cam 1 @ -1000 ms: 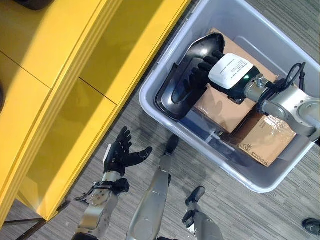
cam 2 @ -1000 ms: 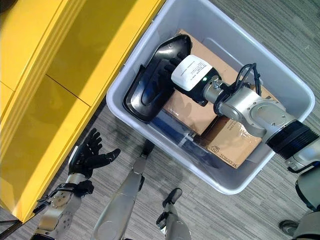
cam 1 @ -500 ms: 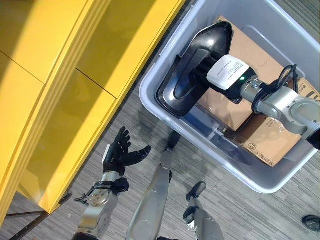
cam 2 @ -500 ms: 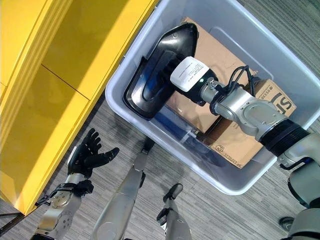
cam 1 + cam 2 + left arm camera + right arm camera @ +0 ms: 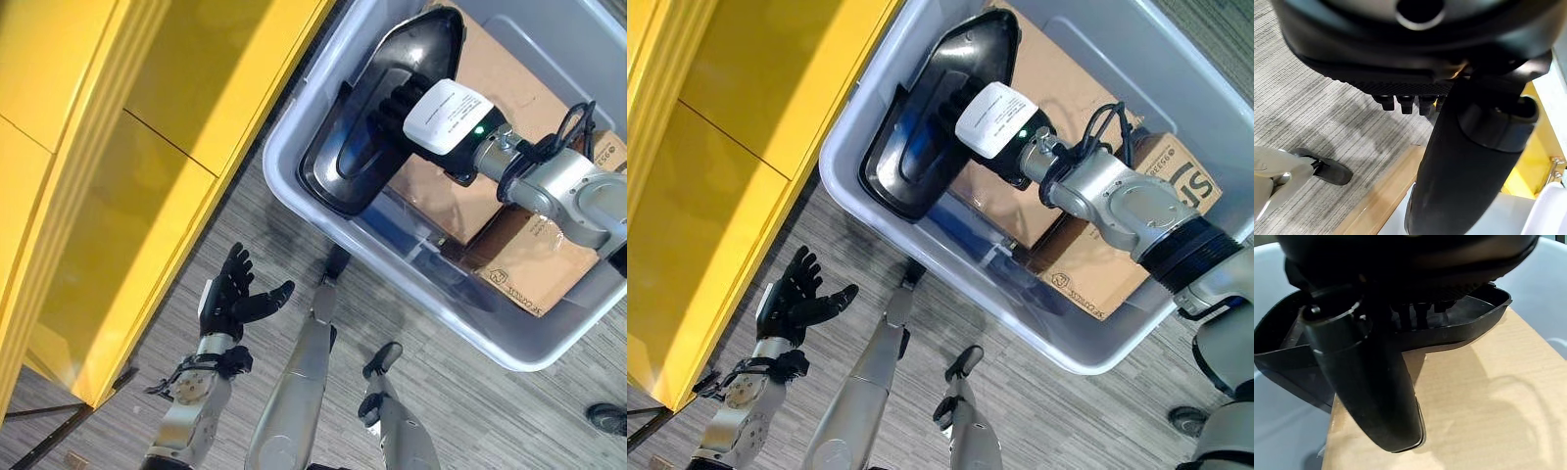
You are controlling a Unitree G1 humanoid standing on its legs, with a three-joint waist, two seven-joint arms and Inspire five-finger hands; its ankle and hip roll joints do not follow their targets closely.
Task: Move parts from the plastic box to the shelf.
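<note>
A black moulded plastic part [image 5: 355,164] lies at the shelf-side end of the grey plastic box [image 5: 279,166], partly on a large cardboard carton [image 5: 441,201]. My right hand [image 5: 397,100] reaches into the box. Its fingers are spread inside the part's hollow, and its thumb [image 5: 1371,391] sits under the part's rim, over the cardboard. My left hand [image 5: 230,299] hovers open above the floor, fingers spread, between the box and the yellow shelf [image 5: 118,147], holding nothing.
A smaller cardboard box [image 5: 534,259] sits in the plastic box beside the large one. The yellow shelf runs along the left, its panels close to the box's corner. Grey carpet lies between them. A person's shoe [image 5: 607,416] shows at the lower right.
The camera has shifted. The black part now looks larger than a second ago. My left hand has stayed where it was.
</note>
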